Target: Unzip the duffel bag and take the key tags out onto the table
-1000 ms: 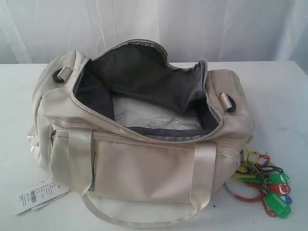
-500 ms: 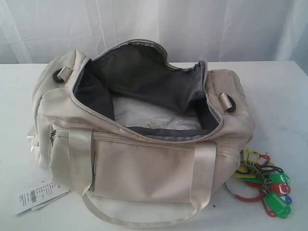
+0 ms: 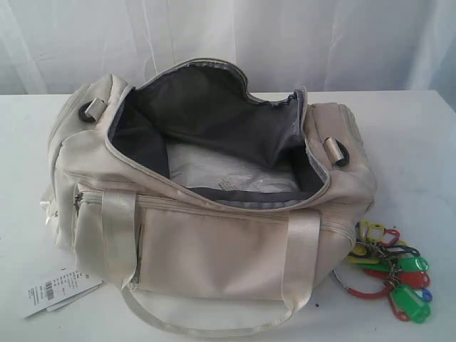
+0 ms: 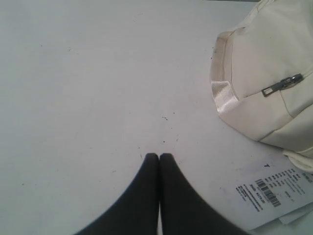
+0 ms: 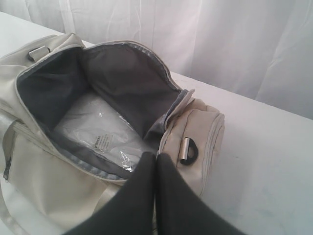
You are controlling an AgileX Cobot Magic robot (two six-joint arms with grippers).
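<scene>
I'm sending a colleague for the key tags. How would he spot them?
Find the cream duffel bag open on the white table. Beside its end on the exterior view's right lie the key tags on a ring: the only bright things, green, red, yellow, blue.

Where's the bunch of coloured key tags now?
In the exterior view, the bunch of green, red, yellow and blue plastic key tags lies on the white table, lower right, beside the right end of the cream fabric duffel bag.
</scene>
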